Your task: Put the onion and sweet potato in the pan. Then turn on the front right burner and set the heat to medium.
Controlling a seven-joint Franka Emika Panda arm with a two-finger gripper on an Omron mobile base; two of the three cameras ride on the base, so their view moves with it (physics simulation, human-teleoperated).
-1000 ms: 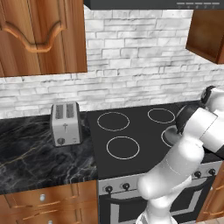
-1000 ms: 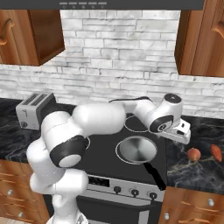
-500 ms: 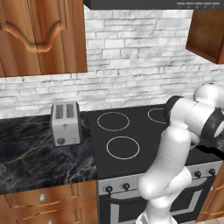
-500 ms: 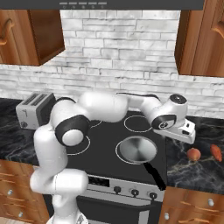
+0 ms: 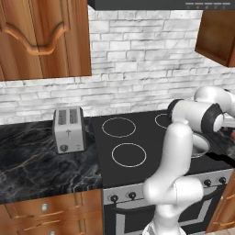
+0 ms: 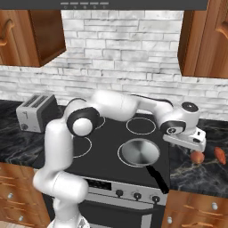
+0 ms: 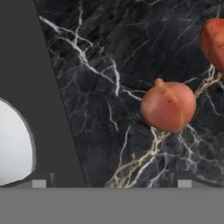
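The silver pan point(image 6: 139, 151) sits on the black cooktop point(image 6: 107, 156) at the front right, covering the front right burner's ring; its black handle point(image 6: 158, 179) points toward the front edge. To its right, the round reddish onion point(image 6: 197, 156) and the orange sweet potato point(image 6: 219, 154) lie on the dark marble counter. My gripper point(image 6: 195, 145) hangs just above and left of the onion. In the hand view the gripper point(image 7: 111, 183) is open, its tips wide apart; the onion point(image 7: 168, 106) lies ahead of them, off to the right, the sweet potato point(image 7: 213, 37) at the upper right, and the pan's rim point(image 7: 15, 144) at the left.
A silver toaster point(image 5: 69, 130) stands on the counter left of the stove. White rings mark the front left burner point(image 5: 129, 154) and the back left burner point(image 5: 118, 127). Stove knobs point(image 6: 136, 195) line the front panel. Wooden cabinets hang above on both sides.
The arm has swung right from over the stove, and the hand has come down over the counter beside the onion. Pan, onion and sweet potato have not moved.
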